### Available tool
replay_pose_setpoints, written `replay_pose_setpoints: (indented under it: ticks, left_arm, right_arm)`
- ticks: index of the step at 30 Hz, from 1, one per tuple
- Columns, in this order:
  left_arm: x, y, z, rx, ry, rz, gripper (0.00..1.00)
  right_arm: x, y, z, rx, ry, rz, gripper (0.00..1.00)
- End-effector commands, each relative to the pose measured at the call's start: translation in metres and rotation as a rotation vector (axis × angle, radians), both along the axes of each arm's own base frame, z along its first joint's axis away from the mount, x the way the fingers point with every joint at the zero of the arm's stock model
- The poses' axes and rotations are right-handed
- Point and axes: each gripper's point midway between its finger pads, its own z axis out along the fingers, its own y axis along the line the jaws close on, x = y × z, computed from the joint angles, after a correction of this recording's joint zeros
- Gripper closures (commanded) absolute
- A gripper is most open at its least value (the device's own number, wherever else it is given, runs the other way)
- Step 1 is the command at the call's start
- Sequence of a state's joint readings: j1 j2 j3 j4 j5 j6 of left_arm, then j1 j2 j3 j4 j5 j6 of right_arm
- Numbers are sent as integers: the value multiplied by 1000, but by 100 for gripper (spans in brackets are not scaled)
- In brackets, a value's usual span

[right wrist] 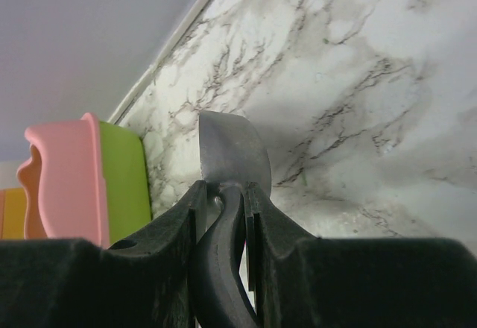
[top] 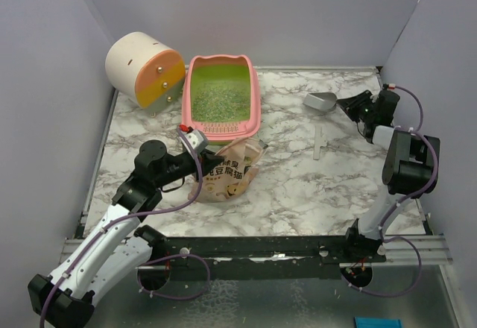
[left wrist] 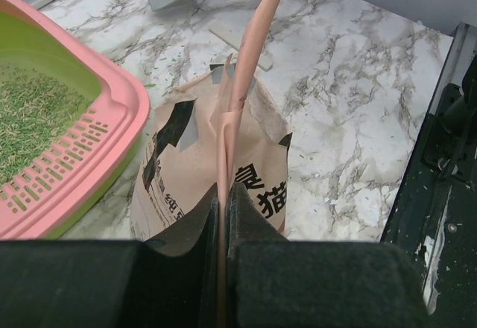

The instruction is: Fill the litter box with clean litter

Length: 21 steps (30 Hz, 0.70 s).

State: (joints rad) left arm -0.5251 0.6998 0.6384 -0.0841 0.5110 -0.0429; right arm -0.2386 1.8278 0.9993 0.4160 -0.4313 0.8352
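Note:
The pink litter box (top: 256, 98), lime-green inside, stands at the back of the table with greenish-grey litter (top: 218, 98) covering its floor. A tan printed pouch (top: 227, 171) stands upright just in front of it. My left gripper (top: 195, 143) is shut on the pouch's pink top edge (left wrist: 253, 45); the left wrist view shows the box's slotted ledge (left wrist: 67, 164) and litter (left wrist: 30, 115) at left. My right gripper (top: 356, 106) is shut on the black handle of a grey metal scoop (top: 320, 102), whose bowl (right wrist: 231, 153) rests near the table, right of the box (right wrist: 63, 179).
A cream-and-orange cylinder (top: 145, 71) lies on its side left of the box. A thin white strip (top: 318, 143) lies on the marble right of centre. Grey walls close in three sides; a black rail (top: 298, 246) runs along the front edge.

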Motion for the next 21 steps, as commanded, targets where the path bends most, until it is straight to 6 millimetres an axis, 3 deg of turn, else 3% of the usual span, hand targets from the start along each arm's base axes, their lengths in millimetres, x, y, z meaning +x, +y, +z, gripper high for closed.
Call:
replay_pose_setpoints:
  ticks: [1, 3, 5, 8, 10, 16, 18, 19, 21]
  left_arm:
    - [4, 1, 7, -10, -41, 16, 99]
    - [4, 1, 8, -10, -41, 16, 98]
    - [4, 1, 9, -11, -43, 16, 96]
    - [6, 3, 10, -7, -44, 29, 88]
    - [7, 3, 11, -5, -42, 35, 81]
    - [14, 12, 15, 6, -49, 107, 61]
    - [23, 24, 21, 7, -59, 195, 47]
    - [27, 32, 24, 7, -65, 251, 29]
    - [34, 49, 33, 8, -87, 356, 21]
  right_arm:
    - [8, -13, -8, -2, -6, -46, 91]
    - [7, -15, -14, -5, 16, -55, 84]
    - [6, -16, -15, -12, 28, -59, 69]
    - [3, -18, -11, -27, 35, -63, 49]
    - [1, -19, -4, -36, 28, -73, 41]
    - [-14, -7, 29, -71, -58, -7, 36]
    - [-23, 1, 42, -90, -101, 41, 36]
    - [-29, 4, 48, -101, -114, 58, 34]
    - [-43, 8, 57, -133, -129, 74, 29]
